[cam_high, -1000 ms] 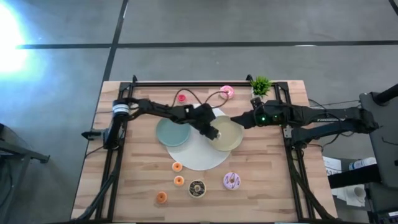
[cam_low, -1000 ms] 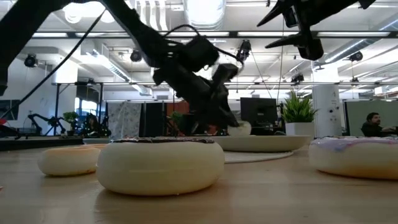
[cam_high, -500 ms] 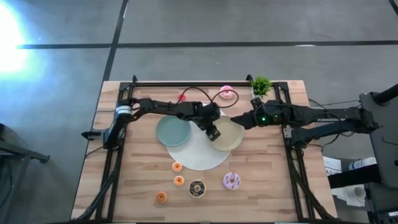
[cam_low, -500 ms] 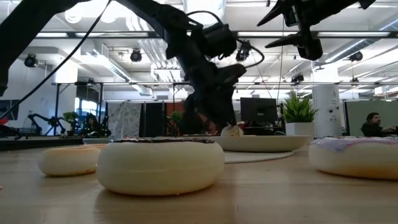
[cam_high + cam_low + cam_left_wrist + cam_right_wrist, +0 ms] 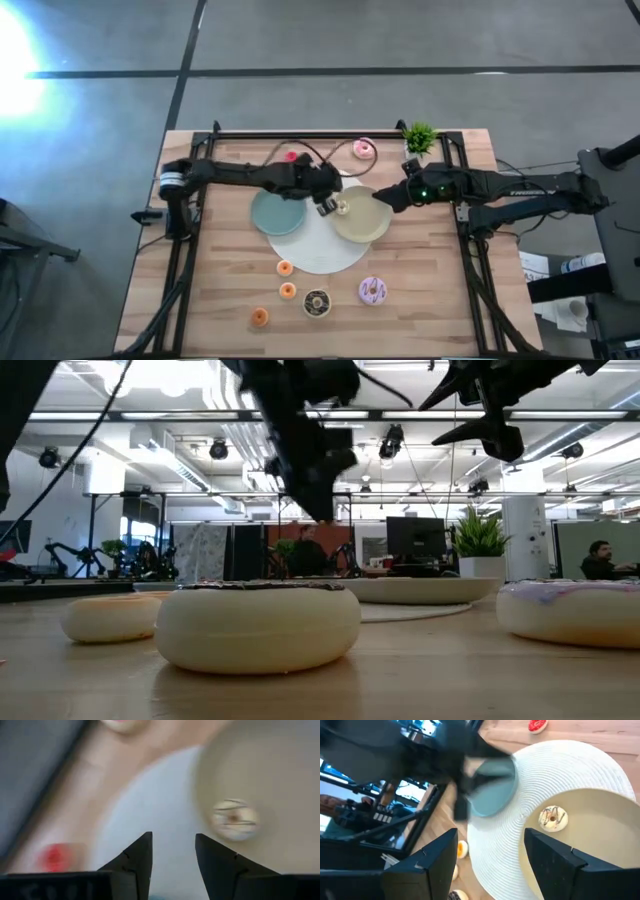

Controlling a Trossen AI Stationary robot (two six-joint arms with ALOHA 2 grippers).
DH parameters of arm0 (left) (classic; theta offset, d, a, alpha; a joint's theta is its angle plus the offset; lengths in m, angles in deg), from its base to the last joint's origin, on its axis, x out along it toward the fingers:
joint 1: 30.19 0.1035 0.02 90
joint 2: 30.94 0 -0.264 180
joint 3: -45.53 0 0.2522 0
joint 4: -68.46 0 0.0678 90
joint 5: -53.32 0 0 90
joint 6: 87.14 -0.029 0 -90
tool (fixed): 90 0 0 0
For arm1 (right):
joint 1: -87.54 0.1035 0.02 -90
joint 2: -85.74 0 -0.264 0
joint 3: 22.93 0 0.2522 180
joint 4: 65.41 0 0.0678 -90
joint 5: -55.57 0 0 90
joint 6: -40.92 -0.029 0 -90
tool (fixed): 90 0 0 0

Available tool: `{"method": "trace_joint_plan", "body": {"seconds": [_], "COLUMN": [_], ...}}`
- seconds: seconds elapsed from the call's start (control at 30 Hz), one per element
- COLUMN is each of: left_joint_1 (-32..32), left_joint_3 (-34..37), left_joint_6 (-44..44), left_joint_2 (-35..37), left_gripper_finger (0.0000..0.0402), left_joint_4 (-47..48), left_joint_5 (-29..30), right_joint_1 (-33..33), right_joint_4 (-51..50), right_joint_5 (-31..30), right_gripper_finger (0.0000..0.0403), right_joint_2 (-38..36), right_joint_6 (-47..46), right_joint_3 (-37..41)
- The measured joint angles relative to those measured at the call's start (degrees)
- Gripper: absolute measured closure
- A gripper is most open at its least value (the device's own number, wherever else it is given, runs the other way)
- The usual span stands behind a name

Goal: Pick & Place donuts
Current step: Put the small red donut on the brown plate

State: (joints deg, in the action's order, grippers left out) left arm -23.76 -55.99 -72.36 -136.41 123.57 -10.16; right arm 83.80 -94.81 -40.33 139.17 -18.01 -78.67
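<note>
The left gripper [image 5: 326,203] had let go of a small pale donut [image 5: 343,207] and lifted clear of it — a second before, its fingers were pinched shut low over the yellow-green plate [image 5: 368,224]; now they stood spread and empty above the white mat [image 5: 318,250]. The donut lay on the plate's inner edge, so this placement looked complete. The right gripper [image 5: 388,196], fingers wide and holding nothing, hovered over the plate's far side.

The high view showed what remained: the lilac sprinkled donut [image 5: 373,290], the chocolate donut [image 5: 317,302] and three orange rings [image 5: 285,268] on the bare wood, the pink-iced donut [image 5: 364,148] near the potted plant [image 5: 419,136]. The right wrist view showed the pale donut's dark drizzle and the empty blue-grey plate [image 5: 492,795] — details the low view hid behind the nearest donut.
</note>
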Motion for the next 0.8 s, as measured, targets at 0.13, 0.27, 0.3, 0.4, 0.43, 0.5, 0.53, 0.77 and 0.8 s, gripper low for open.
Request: {"method": "trace_joint_plan", "body": {"seconds": [0.13, 0.27, 0.3, 0.4, 0.43, 0.5, 0.53, 0.77, 0.8], "left_joint_1": [6.3, 18.3, 20.9, 26.9, 28.1, 30.2, 31.0, 36.2, 36.6], "left_joint_3": [2.9, 7.1, 7.8, 9.4, 9.6, 9.8, 9.8, 10.0, 10.0], "left_joint_6": [-1.1, 3.8, 4.9, 4.9, 4.4, 3.1, 2.4, 0.9, 1.2], "left_joint_2": [3.8, 2.9, 2.8, 2.9, 2.9, 2.8, 2.9, 0.6, -0.2], "left_gripper_finger": [0.0278, 0.0278, 0.0278, 0.0278, 0.0278, 0.0278, 0.0278, 0.0278, 0.0278], "left_joint_4": [-0.1, 0.5, 0.6, 0.5, 0.7, 0.1, -0.4, -4.6, -4.9], "left_joint_5": [-1.0, -16.2, -19.8, -25.8, -25.8, -25.0, -24.3, -24.1, -24.8], "right_joint_1": [0.1, 0.1, 0.1, 0.1, 0.1, 0.1, 0.1, 0.1, 0.1], "right_joint_4": [-0.7, -0.9, -0.9, -1.1, -1.2, -1.5, -1.6, -1.8, -1.9], "right_joint_5": [0.1, 0.3, 0.6, 1.2, 1.4, 1.4, 1.5, 1.5, 1.5], "right_gripper_finger": [0.0181, 0.0181, 0.0181, 0.0181, 0.0181, 0.0181, 0.0181, 0.0181, 0.0181], "right_joint_2": [0.0, 0.1, 0.1, 0.1, 0.2, 0.2, 0.2, 0.2, 0.2], "right_joint_6": [0.7, 0.6, 0.6, 0.4, 0.4, 0.2, 0.2, -0.5, -0.6], "right_joint_3": [0.0, 0.0, 0.0, 0.0, 0.0, 0.1, 0.1, 0.1, 0.1]}}
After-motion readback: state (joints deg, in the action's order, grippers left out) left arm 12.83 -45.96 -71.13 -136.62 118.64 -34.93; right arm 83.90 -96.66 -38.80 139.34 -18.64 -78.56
